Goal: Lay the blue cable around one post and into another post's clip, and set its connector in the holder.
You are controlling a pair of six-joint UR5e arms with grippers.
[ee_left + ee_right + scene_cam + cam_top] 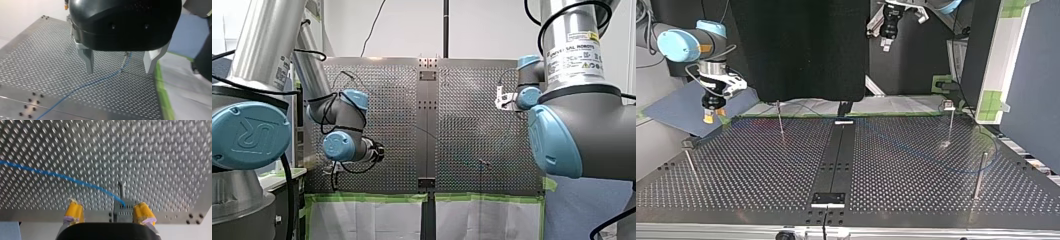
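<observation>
Tools on both arms hang open and empty above the perforated metal table [916,195]: my left tool [119,71] black with metal fingers, my right tool [107,213] yellow-padded; a thin blue cable [67,178] lies across the table, curving near a slim metal post [979,175] at the top view's four o'clock; one end meets a dark block [125,213] just ahead of my right tool.

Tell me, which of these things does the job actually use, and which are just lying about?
Part of the job:
- blue cable
- upright posts
- perforated table that the posts stand on

Just lying about:
- green tape along the table's edge
- blue sheet beside the table
- white covering beyond the tape
</observation>
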